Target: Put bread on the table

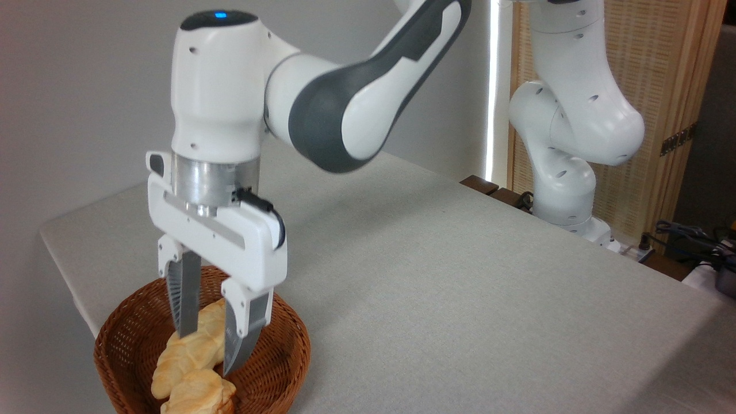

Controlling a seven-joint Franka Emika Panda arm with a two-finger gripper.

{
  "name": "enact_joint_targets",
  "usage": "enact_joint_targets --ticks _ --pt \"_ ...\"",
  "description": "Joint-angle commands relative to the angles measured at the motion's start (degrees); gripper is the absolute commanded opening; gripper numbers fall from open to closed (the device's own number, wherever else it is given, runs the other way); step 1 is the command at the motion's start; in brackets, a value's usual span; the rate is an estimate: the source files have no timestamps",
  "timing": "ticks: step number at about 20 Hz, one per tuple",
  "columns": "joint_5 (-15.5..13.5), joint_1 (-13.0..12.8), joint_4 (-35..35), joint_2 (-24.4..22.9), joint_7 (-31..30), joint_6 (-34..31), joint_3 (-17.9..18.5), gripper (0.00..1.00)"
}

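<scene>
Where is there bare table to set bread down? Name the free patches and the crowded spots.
The table is bare across its whole middle and right, from the wicker basket to the arm's base. The back-left strip behind the gripper is also free. It is crowded only at the front left: the basket holds the braided loaf and the bread, with the fingers straddling the loaf.

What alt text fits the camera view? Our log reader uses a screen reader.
The open gripper reaches into a wicker basket at the table's near-left corner, its fingers straddling a braided loaf. A small bread lies in front of the loaf in the basket.
</scene>
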Motion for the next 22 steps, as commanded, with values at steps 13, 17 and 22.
enact_joint_targets --ticks 13,17,22 --pt "0.0 0.2 0.7 7.2 -0.8 10.5 0.0 0.97" --pt "0.1 0.2 0.7 7.1 -0.3 10.4 0.0 0.48" --pt "0.0 0.2 0.7 6.9 -0.5 10.4 0.0 0.48"
